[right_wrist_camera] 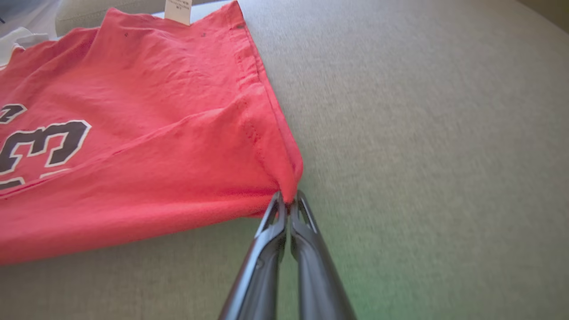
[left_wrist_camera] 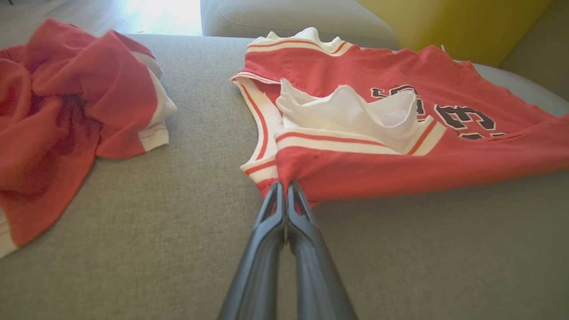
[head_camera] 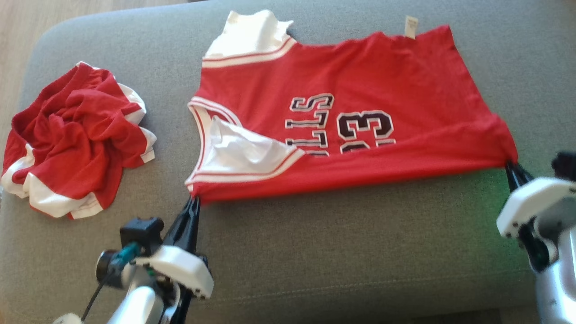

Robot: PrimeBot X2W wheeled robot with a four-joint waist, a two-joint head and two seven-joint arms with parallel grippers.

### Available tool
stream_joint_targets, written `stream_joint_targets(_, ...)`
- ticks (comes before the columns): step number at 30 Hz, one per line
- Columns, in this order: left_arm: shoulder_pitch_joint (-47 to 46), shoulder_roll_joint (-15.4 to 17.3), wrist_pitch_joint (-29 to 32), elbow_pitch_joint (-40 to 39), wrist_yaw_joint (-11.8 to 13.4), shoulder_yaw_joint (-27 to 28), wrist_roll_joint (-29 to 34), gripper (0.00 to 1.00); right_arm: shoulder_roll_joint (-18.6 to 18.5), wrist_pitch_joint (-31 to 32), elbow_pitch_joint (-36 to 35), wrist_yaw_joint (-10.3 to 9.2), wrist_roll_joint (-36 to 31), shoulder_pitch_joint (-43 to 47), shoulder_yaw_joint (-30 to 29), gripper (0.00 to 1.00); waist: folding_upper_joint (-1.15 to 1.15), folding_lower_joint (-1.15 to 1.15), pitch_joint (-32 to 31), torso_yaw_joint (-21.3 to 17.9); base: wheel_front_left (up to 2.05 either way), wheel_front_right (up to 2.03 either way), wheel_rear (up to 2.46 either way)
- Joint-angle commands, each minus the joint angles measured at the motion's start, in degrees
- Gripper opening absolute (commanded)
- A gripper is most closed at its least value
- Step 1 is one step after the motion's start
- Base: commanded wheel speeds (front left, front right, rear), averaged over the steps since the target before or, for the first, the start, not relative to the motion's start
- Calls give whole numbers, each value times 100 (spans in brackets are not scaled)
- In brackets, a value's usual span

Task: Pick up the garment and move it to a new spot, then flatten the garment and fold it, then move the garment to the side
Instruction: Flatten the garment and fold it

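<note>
The garment (head_camera: 360, 135) is a red jersey with white trim and dark lettering, spread across the grey cushion (head_camera: 342, 252) with its near edge folded up. My left gripper (head_camera: 194, 199) is shut on the near shoulder corner of the garment (left_wrist_camera: 355, 173), its fingertips pinching the red cloth beside the white armhole trim; in the left wrist view the left gripper (left_wrist_camera: 283, 186) bites that corner. My right gripper (head_camera: 510, 165) is shut on the near hem corner, and the right wrist view shows the right gripper (right_wrist_camera: 288, 198) clamped on the garment (right_wrist_camera: 133, 146) there.
A second red and white garment (head_camera: 76, 139) lies crumpled at the cushion's left end, seen as a heap (left_wrist_camera: 66, 115) in the left wrist view. Bare grey cushion runs along the front and right. A yellow cushion (left_wrist_camera: 453, 22) stands behind.
</note>
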Motion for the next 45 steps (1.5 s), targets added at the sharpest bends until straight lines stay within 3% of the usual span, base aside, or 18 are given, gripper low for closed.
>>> stream_joint_targets(1,3,184,40,-253,61,225,-40,0,-177,49,-328,-2,72,93,41,0,0,0,-25,3,0,0,0)
stream_joint_targets(11,1041,477,719,-1208,324,81,-142,0,32,1071,-2231,-2,453,1690,-291,0,0,0,-32,15,0,0,0)
stream_joint_targets(17,1167,514,1308,-1289,513,-59,-141,0,149,1573,-2596,-2,217,1907,-374,0,0,0,-77,4,0,0,0)
stream_joint_targets(18,1169,519,1400,-1294,552,-74,-135,0,143,1654,-2601,-2,138,1922,-366,13,0,0,-90,1,0,0,0)
stream_joint_targets(19,1176,520,1489,-1295,614,-74,-130,0,123,1747,-2606,-2,59,1945,-321,100,0,0,-106,-3,0,0,0)
stream_joint_targets(20,1186,537,1570,-1300,693,-68,-103,12,120,1828,-2625,-2,24,1964,-285,100,0,0,-123,-11,0,0,0)
stream_joint_targets(21,1190,562,1635,-1322,781,-55,-63,52,113,1899,-2676,-2,40,1987,-218,100,0,0,-137,-16,0,0,0)
stream_joint_targets(22,1199,580,1708,-1357,865,-35,-41,100,104,1953,-2762,-2,101,2006,-148,100,0,0,-144,-26,0,0,0)
stream_joint_targets(28,1150,863,2141,-2050,1159,47,147,100,-102,1655,-3527,-2,-212,1969,-172,100,0,0,-58,-141,0,0,0)
stream_joint_targets(34,461,1098,2218,-3011,1201,382,248,100,239,940,-3803,-2,-449,1670,-6,100,0,0,58,-184,0,0,0)
stream_joint_targets(36,-73,1150,2267,-3113,1104,521,223,100,288,659,-3768,-2,-642,1569,88,100,0,0,165,-186,0,0,0)
stream_joint_targets(39,-1108,1216,2449,-2869,753,574,139,100,363,370,-3711,-2,-950,1425,232,100,0,0,420,-169,0,0,0)
stream_joint_targets(45,-3306,1263,2933,-1428,-46,456,17,100,416,236,-3794,-2,-1172,1093,505,100,0,0,1008,-306,0,0,0)
